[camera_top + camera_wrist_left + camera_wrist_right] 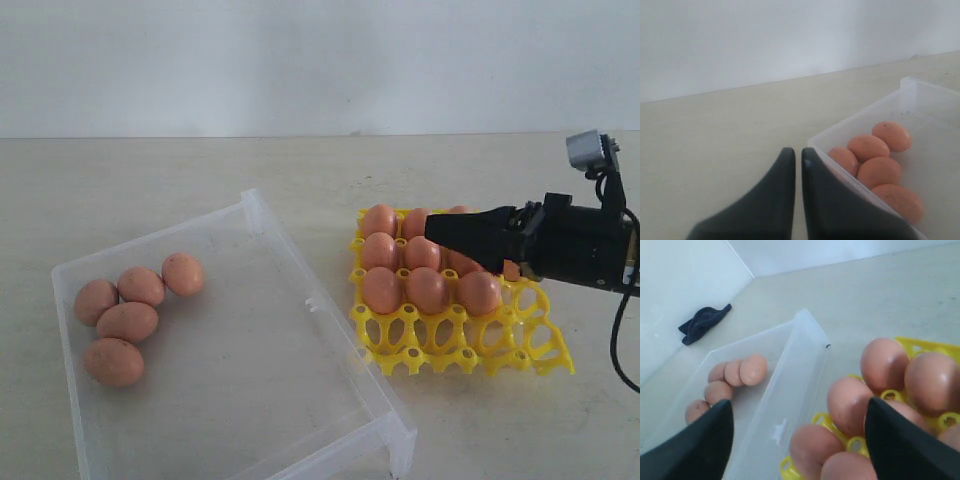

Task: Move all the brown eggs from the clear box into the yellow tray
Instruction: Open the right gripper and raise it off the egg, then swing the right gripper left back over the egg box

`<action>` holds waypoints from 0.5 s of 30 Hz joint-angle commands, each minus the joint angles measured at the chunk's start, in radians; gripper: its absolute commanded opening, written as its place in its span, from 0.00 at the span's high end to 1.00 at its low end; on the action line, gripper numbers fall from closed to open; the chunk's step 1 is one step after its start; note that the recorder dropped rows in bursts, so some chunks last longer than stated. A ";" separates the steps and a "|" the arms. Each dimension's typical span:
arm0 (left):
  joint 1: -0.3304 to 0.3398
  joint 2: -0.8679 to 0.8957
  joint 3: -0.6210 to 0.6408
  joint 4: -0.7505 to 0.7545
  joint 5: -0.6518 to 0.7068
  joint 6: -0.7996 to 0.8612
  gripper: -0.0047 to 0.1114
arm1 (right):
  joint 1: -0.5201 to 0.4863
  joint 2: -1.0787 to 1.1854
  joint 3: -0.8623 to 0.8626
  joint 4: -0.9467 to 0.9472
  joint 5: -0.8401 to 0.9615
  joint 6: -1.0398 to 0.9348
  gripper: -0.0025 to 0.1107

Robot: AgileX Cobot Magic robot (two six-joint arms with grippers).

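Yellow tray (470,355) is sitting at 4 o'clock in the exterior view and the clear box (290,268) at 8 o'clock, both on the table (150,170). Five brown eggs (128,321) are lying clustered toward the box's 9 o'clock side; the rest are sitting in the tray's far three rows, with the near row of cups showing bare lattice. Right gripper (432,229) is reaching in from 3 o'clock and hovering over the tray eggs, fingers pointing toward 9 o'clock. Left wrist view: left gripper (798,153) is showing jaws pressed nearly together, gripping nothing, just outside a box corner (812,142); five eggs (868,147) are lying just inside that wall. Right wrist view: right gripper (800,405) jaws are standing wide apart, holding nothing, with the tray eggs (850,400) directly beneath. The box is lying beyond them, and a dark cloth (704,323) is lying well past the box.
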 commanded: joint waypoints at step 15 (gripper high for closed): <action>-0.003 -0.003 0.004 -0.007 -0.008 -0.001 0.92 | 0.626 -0.241 -0.334 -0.552 0.663 0.229 0.98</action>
